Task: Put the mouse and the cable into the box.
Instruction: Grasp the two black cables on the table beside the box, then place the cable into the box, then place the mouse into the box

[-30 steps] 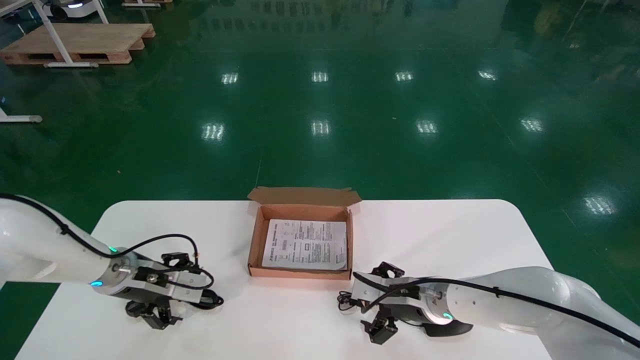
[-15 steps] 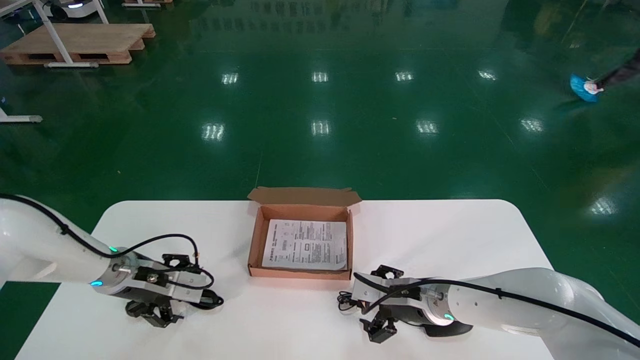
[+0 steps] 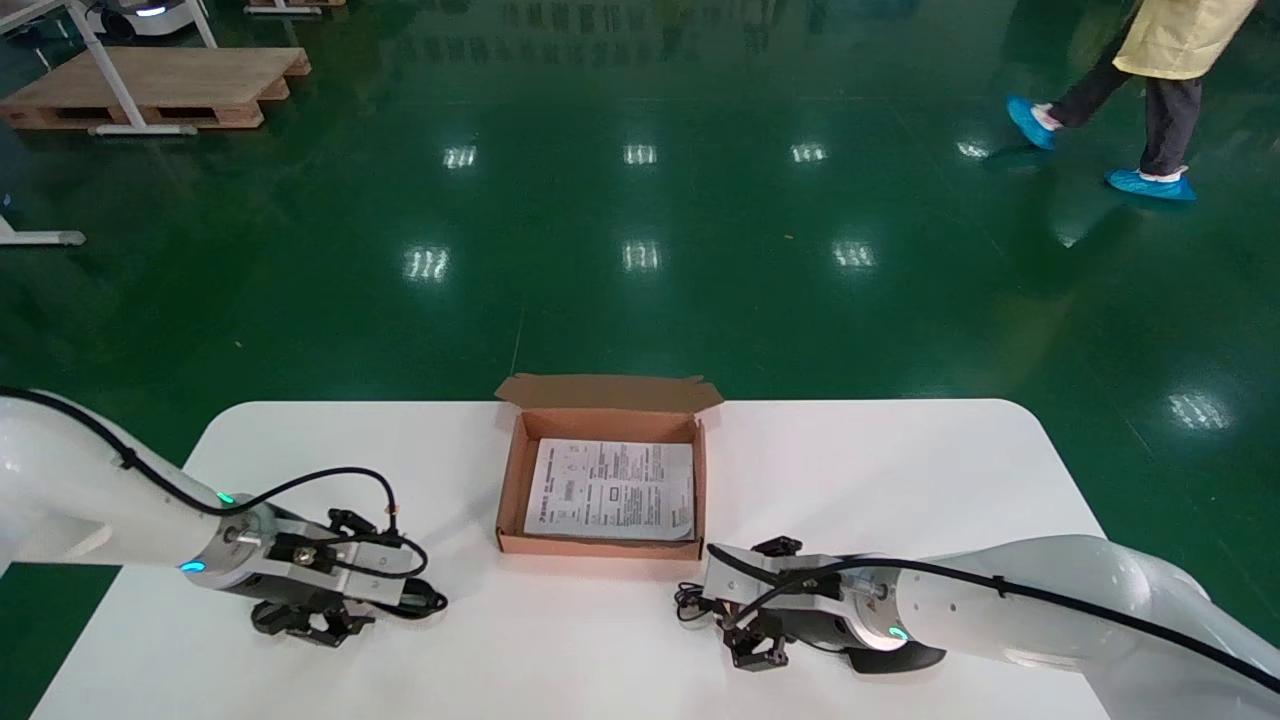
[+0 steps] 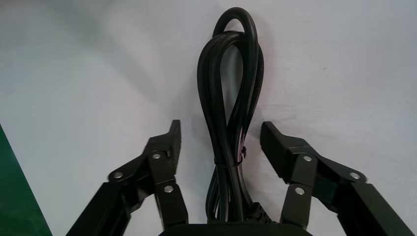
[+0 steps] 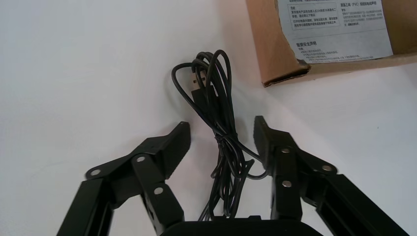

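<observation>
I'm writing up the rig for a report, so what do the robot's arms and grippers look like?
The left arm and right arm are glossy white rounded tubes, each with black wiring along it and teal lights at the wrist. The left gripper and right gripper are black two-finger linkages with silver rivets and ridged fingertips.

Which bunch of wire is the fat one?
The cable under the left gripper; the bundle under the right gripper is thin, with a USB plug.

One box point(image 3: 511, 480), one leaflet point(image 3: 610, 490) — two cable bundles point(image 4: 228, 128) point(image 5: 223, 128)
</observation>
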{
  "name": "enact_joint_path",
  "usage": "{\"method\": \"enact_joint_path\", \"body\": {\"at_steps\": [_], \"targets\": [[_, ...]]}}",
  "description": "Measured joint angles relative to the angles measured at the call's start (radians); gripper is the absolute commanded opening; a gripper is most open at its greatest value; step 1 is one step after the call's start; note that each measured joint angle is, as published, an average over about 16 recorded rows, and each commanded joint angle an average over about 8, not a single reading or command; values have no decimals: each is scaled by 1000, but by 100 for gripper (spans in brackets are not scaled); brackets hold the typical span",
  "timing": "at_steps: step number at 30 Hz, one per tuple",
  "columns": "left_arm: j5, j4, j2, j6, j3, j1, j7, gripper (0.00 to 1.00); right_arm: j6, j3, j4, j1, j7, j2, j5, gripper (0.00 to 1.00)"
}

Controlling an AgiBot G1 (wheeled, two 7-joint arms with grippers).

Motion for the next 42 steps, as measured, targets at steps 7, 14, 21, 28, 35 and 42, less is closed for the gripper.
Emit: {"method": "enact_joint_path", "body": {"at_steps": [7, 14, 21, 28, 35, 42], "targets": [[0, -1, 0, 0, 0, 0, 0, 0, 0, 0, 1, 0, 0, 0, 0, 0], [0, -1, -1, 0, 0, 0, -1, 0, -1, 0, 2, -1, 1, 1, 0, 0], [0, -1, -1, 0, 0, 0, -1, 0, -1, 0, 2, -1, 1, 1, 0, 0], [0, -5, -1, 0, 0, -1, 4, 0, -1, 1, 2, -1, 1, 4, 0, 0], [-16, -45, -13, 15, -11, -30, 30, 0, 16, 7, 6, 13, 10, 24, -10, 0], [-81, -121, -11, 48, -50, -78, 99, 0, 60, 29, 36, 68, 59, 83, -40, 0]]}}
